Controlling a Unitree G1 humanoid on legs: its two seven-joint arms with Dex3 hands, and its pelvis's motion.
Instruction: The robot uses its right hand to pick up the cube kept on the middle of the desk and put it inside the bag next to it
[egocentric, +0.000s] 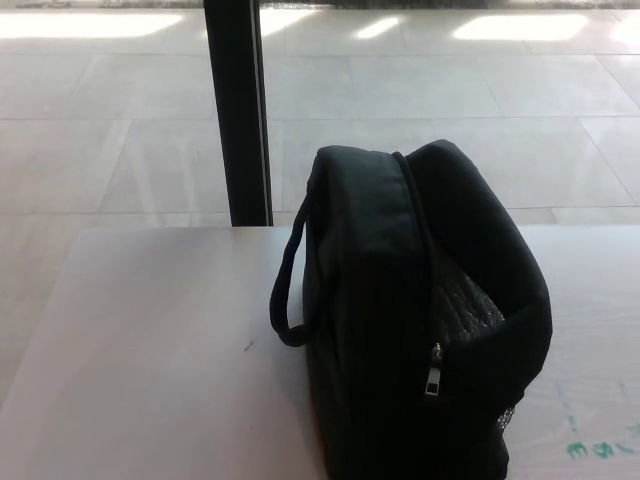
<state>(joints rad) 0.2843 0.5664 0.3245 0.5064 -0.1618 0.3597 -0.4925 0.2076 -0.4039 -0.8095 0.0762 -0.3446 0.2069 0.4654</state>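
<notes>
No hands in frame, bag (420, 330) alone on surface (150, 350).
Black bag sits center-right w/ top unzipped; hand state can't tell; cube not visible; dark post (236, 110) upper left.

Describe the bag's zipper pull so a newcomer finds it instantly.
Start at the pale desk, where a black bag stands right of centre. On its near side, below the unzipped opening with grey mesh lining, hangs the zipper pull. It is the only small silvery metal piece on the black fabric.
</notes>
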